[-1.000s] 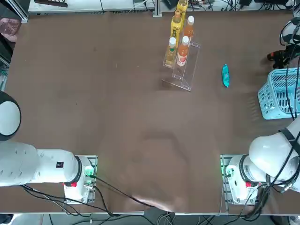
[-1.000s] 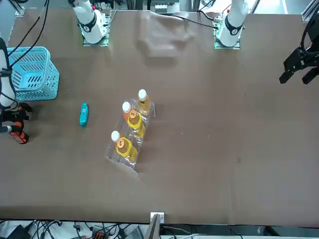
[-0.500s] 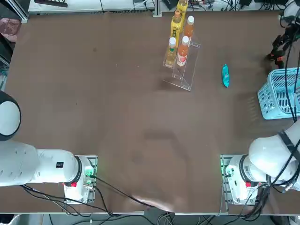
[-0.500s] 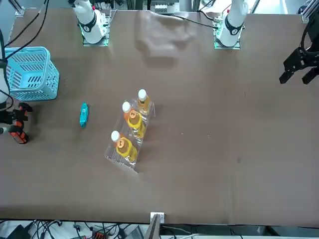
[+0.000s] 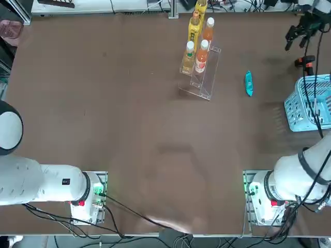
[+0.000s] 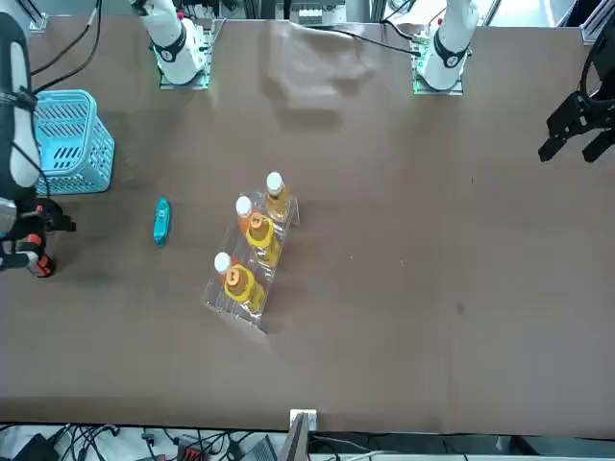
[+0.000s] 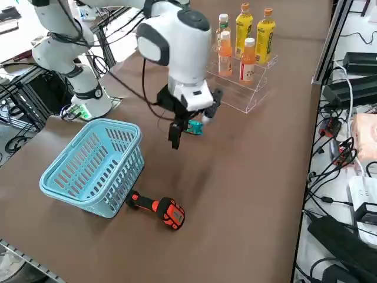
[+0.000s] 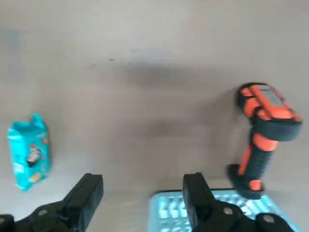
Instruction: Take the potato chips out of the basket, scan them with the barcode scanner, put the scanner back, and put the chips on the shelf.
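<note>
Scanner lies on the table just beside the basket, its handle against the basket's wall, and nothing grips it. We find the right gripper raised above the table with its jaws spread and empty; in the wrist view the bare tabletop shows between the fingers.

A second ago, in the front view, the gripper sat low at the scanner by the table edge. It has since lifted away, and in the top view it now hangs beyond the basket, toward the far edge. We judge the scanner returned, so that step looks closed.

Chips lie flat on the table, outside the basket, between it and the shelf and clear of both. They have not moved over the last second. The shelf carries orange and yellow bottles along one side; its near step looks free.

We judge only the last step outstanding: the gripper must travel across to the chips, close on the slim packet and set it on the shelf without knocking the bottles.
</note>
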Robot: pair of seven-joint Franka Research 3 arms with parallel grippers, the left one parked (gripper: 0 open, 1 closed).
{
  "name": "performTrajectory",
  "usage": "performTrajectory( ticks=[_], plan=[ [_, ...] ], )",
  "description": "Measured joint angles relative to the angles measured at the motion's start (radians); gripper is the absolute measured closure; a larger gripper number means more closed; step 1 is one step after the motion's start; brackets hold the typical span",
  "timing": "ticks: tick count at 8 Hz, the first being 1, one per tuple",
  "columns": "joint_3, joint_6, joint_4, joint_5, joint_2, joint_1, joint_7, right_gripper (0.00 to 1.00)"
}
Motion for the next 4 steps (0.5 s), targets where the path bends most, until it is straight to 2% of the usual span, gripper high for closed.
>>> performTrajectory(
  ticks=[4],
  plan=[
    [0.001,0.006,-0.043,-0.048,0.003,0.202,0.356,0.00]
  ],
)
